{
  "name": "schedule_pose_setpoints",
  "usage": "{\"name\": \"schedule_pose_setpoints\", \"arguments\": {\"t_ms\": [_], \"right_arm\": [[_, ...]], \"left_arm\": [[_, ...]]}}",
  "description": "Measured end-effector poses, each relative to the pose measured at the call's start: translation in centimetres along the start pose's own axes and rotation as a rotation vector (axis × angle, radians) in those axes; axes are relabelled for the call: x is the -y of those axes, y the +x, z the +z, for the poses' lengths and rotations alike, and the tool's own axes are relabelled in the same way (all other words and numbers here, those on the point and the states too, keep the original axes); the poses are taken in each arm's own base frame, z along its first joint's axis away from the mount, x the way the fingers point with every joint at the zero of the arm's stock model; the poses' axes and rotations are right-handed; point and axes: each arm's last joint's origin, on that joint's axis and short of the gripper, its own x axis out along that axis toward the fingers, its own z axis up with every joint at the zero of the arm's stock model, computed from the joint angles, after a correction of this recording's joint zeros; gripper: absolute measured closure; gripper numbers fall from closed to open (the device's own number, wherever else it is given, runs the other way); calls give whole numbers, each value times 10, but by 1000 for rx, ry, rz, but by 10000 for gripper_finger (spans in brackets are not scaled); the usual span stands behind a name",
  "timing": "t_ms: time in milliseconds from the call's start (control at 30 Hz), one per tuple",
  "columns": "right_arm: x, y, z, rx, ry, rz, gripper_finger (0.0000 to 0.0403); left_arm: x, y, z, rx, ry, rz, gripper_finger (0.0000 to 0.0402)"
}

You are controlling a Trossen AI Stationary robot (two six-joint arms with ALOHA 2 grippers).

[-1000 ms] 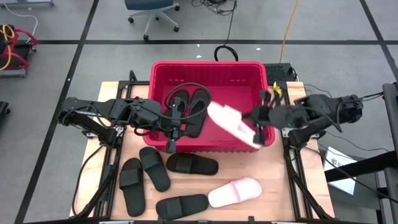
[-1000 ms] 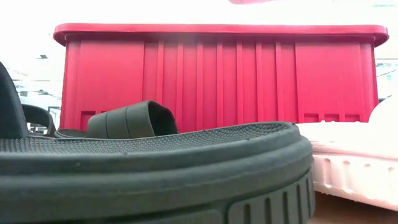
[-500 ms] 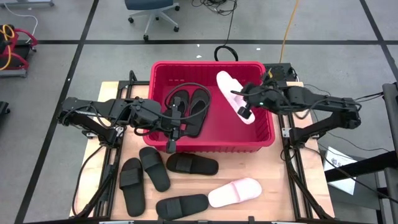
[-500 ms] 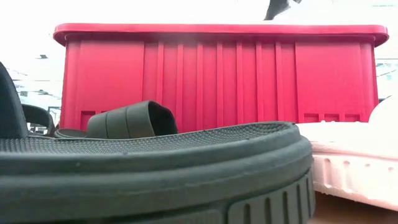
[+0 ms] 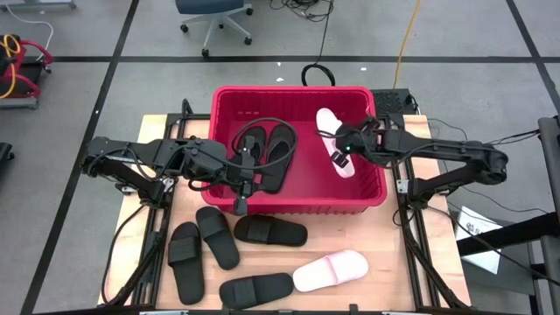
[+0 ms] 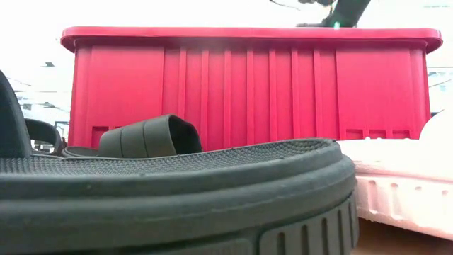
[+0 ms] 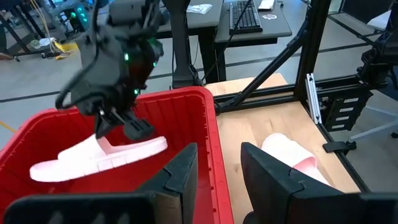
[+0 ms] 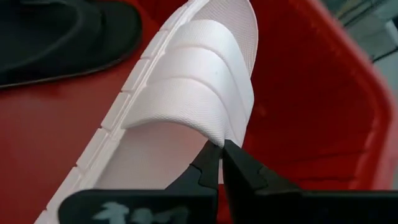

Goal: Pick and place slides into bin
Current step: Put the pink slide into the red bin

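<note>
In the high view we see the red bin [image 5: 300, 149] in the upper middle of the frame, at the far end of the wooden table [image 5: 385, 262]. The right gripper [image 5: 342, 154] reaches in over the bin's right half from the right side of the frame, and its jaws are pinched together on the strap of a pink slide [image 5: 335, 142], which lies lengthwise inside the bin near its right wall. In the right wrist view the two dark fingertips [image 8: 208, 163] meet at the strap's edge, with red floor on both sides of the pink slide [image 8: 180, 106].

The left gripper [image 5: 242, 184] sits over the bin's left half, near its front wall, with its jaws spread apart and nothing between them. Beside it, two black slides [image 5: 265, 154] lie in the bin's left part.

On the table in front of the bin, in the lower middle of the frame, we count four more black slides [image 5: 270, 231] and a second pink slide [image 5: 330, 269] to the lower right of them.

In the low view a black sole [image 6: 177, 198] fills the lower frame, with the bin's ribbed front wall [image 6: 248, 88] behind it.
</note>
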Motion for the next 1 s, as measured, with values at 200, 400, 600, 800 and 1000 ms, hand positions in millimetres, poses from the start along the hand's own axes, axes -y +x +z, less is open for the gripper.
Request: {"name": "schedule_pose_setpoints", "arguments": {"t_ms": [200, 400, 600, 800, 1000], "right_arm": [[-5, 24, -26, -69, 2, -32, 403], [-10, 41, -47, -96, -2, -48, 403], [-11, 45, -54, -91, -13, -85, 403], [-11, 46, -53, -82, -4, -86, 403], [-13, 46, -53, -80, -32, -44, 403]], "left_arm": [[0, 0, 0, 0, 3, 0, 279], [0, 0, 0, 0, 3, 0, 279], [0, 0, 0, -1, 24, 0, 279], [0, 0, 0, -1, 44, 0, 279], [0, 0, 0, -1, 45, 0, 279]]}}
